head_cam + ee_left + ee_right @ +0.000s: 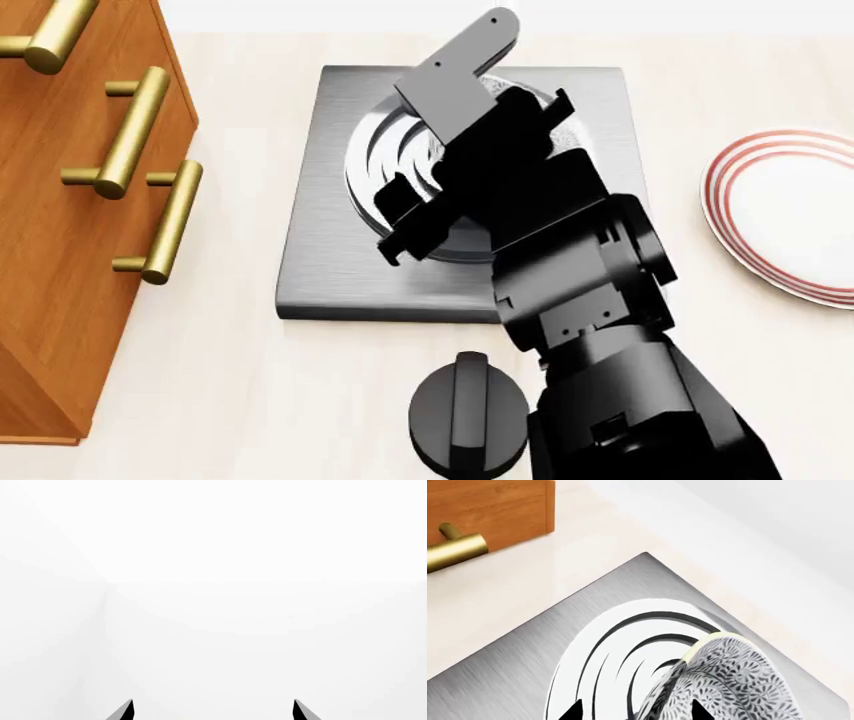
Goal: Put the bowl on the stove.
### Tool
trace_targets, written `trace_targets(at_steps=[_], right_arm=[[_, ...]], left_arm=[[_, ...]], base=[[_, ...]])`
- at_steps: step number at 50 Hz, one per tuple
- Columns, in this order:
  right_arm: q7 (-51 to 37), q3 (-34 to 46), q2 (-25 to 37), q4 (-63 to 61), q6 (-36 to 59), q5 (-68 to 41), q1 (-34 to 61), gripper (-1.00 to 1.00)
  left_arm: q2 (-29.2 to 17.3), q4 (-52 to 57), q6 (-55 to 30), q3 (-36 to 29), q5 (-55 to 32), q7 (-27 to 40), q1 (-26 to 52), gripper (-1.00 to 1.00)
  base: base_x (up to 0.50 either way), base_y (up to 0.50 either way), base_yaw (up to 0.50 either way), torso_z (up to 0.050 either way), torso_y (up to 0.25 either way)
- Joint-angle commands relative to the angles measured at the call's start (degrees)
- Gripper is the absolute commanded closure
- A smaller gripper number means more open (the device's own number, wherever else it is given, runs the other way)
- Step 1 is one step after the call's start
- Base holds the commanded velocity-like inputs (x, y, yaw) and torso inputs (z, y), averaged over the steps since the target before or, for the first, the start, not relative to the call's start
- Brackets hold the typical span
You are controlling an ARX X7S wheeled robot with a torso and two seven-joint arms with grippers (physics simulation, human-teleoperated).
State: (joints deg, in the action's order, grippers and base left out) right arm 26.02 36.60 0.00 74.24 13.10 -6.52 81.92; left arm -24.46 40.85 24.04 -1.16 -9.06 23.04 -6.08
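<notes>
Right gripper [634, 711] over the burner with the bowl [727, 680] at its fingertips.
Only two dark tips show in the wrist view, set a little apart astride the bowl's rim; whether they actually pinch it I cannot tell. The bowl sits tilted over the stove [327, 270], toward the burner's 2 o'clock side in the head view. Left gripper [213, 711] is spread wide, empty.

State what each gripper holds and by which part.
The right gripper straddles the bowl's rim over the stove; a firm grip cannot be confirmed. The left gripper is open, holding nothing.
</notes>
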Motion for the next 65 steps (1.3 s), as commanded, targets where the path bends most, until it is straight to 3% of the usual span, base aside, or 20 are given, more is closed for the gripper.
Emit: trace_targets(at_steps=[1,15,43,65], right_arm=[[1.98,-0.24,0.03,0.76,0.30,0.23,-0.54,-1.00],[5.67,1.70,0.02,0.76,0.14,-3.75,-0.26,-1.00],[6.60,-2.07,0.03,0.76,-2.14,-2.50,-0.23,-1.00],[3.83,-16.56,3.51,0.74,-13.75,4.40,0.95,-1.00]], left_arm=[[-0.15,-0.05,0.07,-0.15,-0.14,0.09,0.02,-1.00],[-0.40,0.12,-0.05,-0.21,-0.27,0.31,0.01,-1.00],[-0.50,-0.57,0.48,-0.98,-0.05,0.47,0.14,-1.00],[-1.02,-0.18,-0.18,-1.14,-0.27,0.76,0.30,-1.00]], base=[[0.00,0.00,0.00,0.000,0.000],[0.00,0.00,0.00,0.000,0.000],[0.00,0.00,0.00,0.000,0.000],[0.00,0.00,0.00,0.000,0.000]])
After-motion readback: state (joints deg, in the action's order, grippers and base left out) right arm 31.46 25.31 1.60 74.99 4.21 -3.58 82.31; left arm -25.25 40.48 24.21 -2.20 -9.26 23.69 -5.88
